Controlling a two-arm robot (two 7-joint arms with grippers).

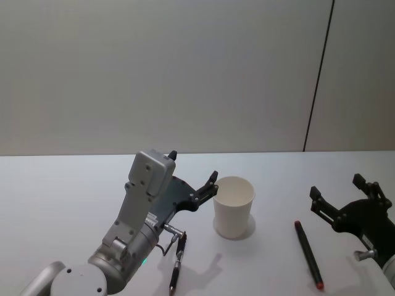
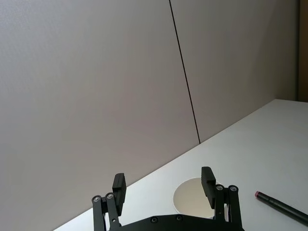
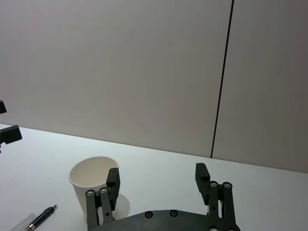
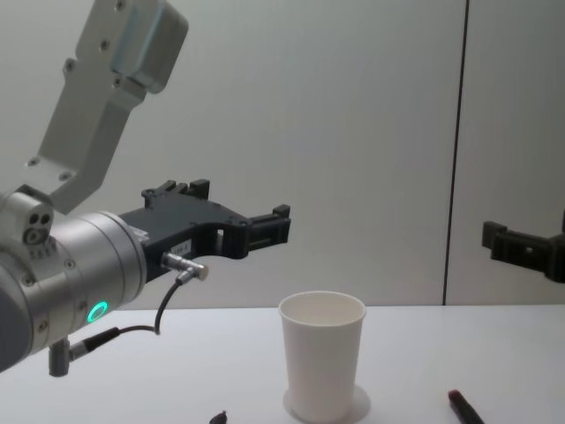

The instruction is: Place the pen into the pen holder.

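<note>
The pen holder (image 1: 234, 206) is standing mid-table (image 1: 62, 185). The left gripper (image 1: 193, 168) is hovering just left of it. The first pen (image 1: 178, 264) is lying nearer, leftward. The second pen (image 1: 308, 254) is lying rightward, between holder and right gripper (image 1: 337, 187).

The pen holder (image 1: 234, 206) is plain white on a white bench (image 1: 62, 185), the red-ended pen (image 1: 308, 254) has a black barrel, the second pen (image 1: 178, 262) is black, and the left gripper (image 1: 193, 165) and right gripper (image 1: 336, 186) are black.
</note>
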